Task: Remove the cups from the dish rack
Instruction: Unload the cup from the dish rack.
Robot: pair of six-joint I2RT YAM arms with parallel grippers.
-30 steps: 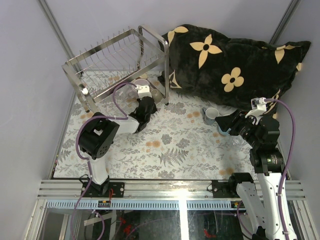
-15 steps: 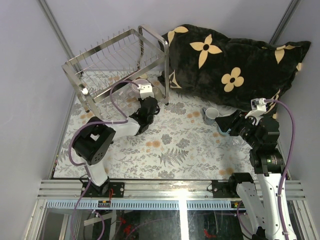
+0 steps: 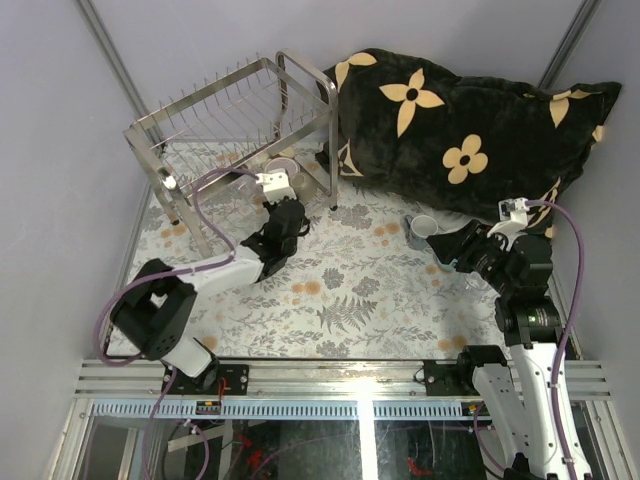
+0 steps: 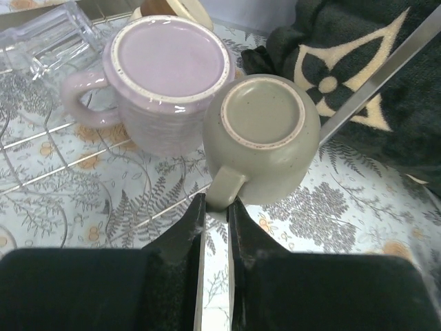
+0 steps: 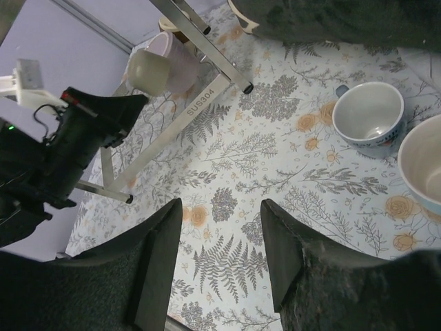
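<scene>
In the left wrist view my left gripper (image 4: 216, 203) is shut on the handle of an upside-down grey-green cup (image 4: 265, 131). A pale lilac-pink mug (image 4: 165, 76) stands bottom-up right beside it, touching it. A clear glass (image 4: 48, 38) lies behind, and a cream-and-brown cup (image 4: 172, 8) peeks in at the top. These sit at the near right corner of the dish rack (image 3: 240, 120), where my left gripper (image 3: 287, 200) reaches. My right gripper (image 5: 219, 214) is open and empty above the mat. A light blue mug (image 5: 368, 114) and a second cream-inside cup (image 5: 424, 165) stand upright on the mat.
A black pillow with cream flowers (image 3: 470, 120) lies at the back right, close to the rack's right legs (image 5: 207, 96). The floral mat (image 3: 350, 290) covers the table. Grey walls close in left and right.
My left arm has swung its elbow out to the left and risen, and its wrist has shifted slightly left at the rack's corner. The right arm has barely moved.
</scene>
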